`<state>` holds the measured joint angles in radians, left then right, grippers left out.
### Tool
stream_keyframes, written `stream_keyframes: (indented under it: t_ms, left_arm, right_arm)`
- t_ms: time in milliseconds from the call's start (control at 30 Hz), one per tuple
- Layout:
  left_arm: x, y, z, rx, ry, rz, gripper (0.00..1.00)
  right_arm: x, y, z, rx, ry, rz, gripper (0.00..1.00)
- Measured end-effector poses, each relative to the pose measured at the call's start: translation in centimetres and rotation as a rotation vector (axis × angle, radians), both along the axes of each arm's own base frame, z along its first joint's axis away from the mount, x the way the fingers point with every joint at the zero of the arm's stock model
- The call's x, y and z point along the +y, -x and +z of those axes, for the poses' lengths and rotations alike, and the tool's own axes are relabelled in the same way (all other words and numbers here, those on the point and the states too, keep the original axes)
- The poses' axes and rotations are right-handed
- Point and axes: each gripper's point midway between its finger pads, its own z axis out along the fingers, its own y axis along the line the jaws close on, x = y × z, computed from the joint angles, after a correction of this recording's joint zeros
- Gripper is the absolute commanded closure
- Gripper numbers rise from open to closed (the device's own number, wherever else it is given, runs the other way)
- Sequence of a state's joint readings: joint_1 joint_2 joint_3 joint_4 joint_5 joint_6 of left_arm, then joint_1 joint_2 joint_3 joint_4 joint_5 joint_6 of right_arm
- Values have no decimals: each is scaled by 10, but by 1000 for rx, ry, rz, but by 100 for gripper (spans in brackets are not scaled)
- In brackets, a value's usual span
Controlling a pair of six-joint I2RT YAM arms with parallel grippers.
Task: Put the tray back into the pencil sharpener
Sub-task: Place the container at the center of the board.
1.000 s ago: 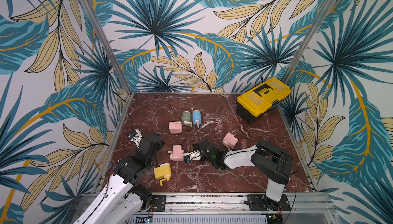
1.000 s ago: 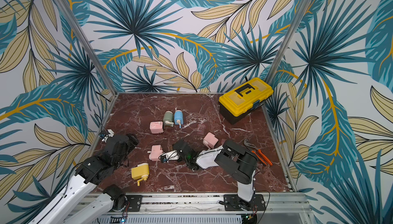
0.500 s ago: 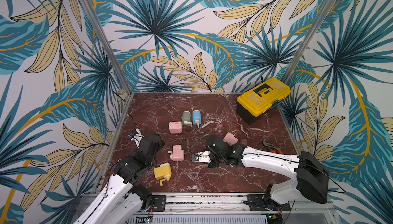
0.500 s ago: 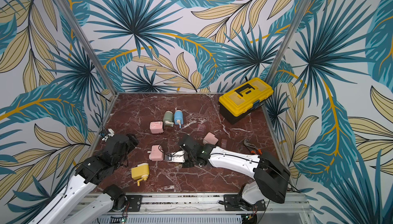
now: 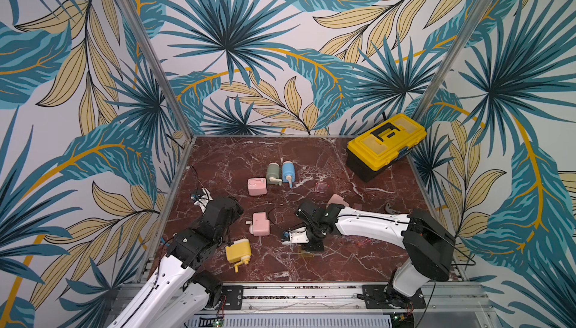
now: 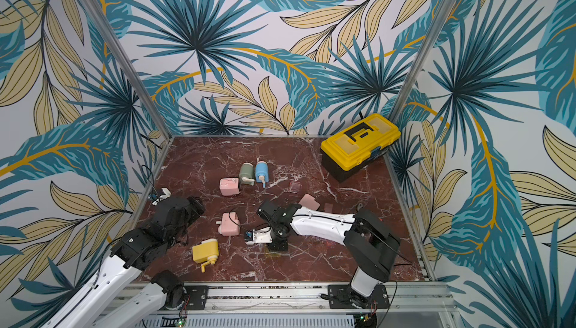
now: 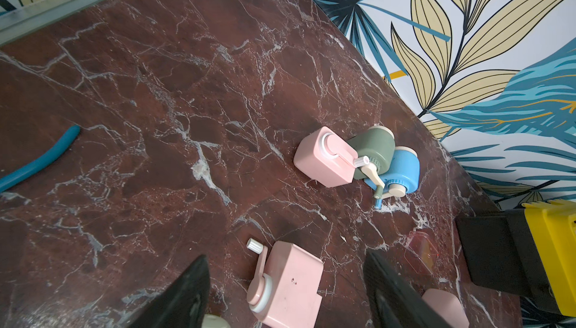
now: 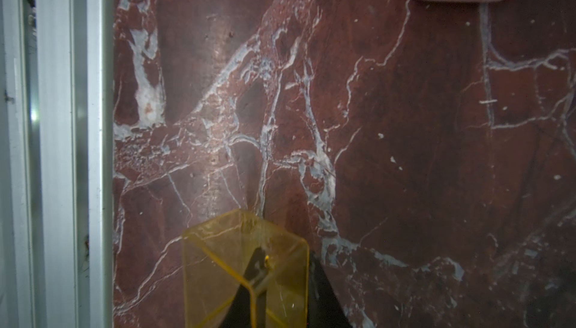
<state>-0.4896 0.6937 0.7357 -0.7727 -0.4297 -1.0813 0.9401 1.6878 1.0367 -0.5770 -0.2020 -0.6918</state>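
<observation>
My right gripper (image 8: 283, 292) is shut on a clear yellow tray (image 8: 243, 267). One finger is inside the tray and one outside, pinching its wall. Both top views show this tray (image 5: 307, 253) (image 6: 276, 252) low over the marble near the front middle, below the right gripper (image 5: 311, 243). A yellow pencil sharpener (image 5: 238, 250) (image 6: 204, 250) lies to its left with its crank toward the front. My left gripper (image 7: 286, 292) is open above a pink sharpener (image 7: 290, 282) and touches nothing.
Pink (image 5: 257, 186), green (image 5: 273, 173) and blue (image 5: 288, 171) sharpeners sit mid-table. Another pink sharpener (image 5: 336, 200) is behind the right arm. A clear pink tray (image 5: 322, 187) lies near it. A yellow toolbox (image 5: 386, 142) stands back right. The metal front rail (image 8: 62, 123) is close to the held tray.
My right arm has stretched out, its elbow swinging right, and has carried the yellow tray a little right and toward the front edge. The left arm has stayed still.
</observation>
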Motion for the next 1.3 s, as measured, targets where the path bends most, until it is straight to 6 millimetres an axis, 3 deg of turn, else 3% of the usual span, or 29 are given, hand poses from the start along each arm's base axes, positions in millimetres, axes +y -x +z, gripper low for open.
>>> stream_keyframes:
  t_ms: [433,900,967,1067,1200,1300]
  left_arm:
    - [-7,0,-5,26,11,-29,20]
    - [-21,-2,-35,168,-12,-89,20]
    - [-21,1,-37,188,-7,-93,18]
    - [-19,9,-40,242,-8,-92,6]
    - [-23,20,-49,341,-3,-114,5]
    - [-29,30,-63,432,5,-142,5]
  right_arm:
    - [-5,-12,-12,-14,57,-20,73]
    - [-9,-18,-9,-35,69,-50,52]
    - [-7,-20,2,-49,41,-68,50]
    - [-1,-25,31,-91,-39,-120,50]
    - [5,-33,77,-152,-196,-246,50]
    - [2,-34,98,-167,-297,-358,50]
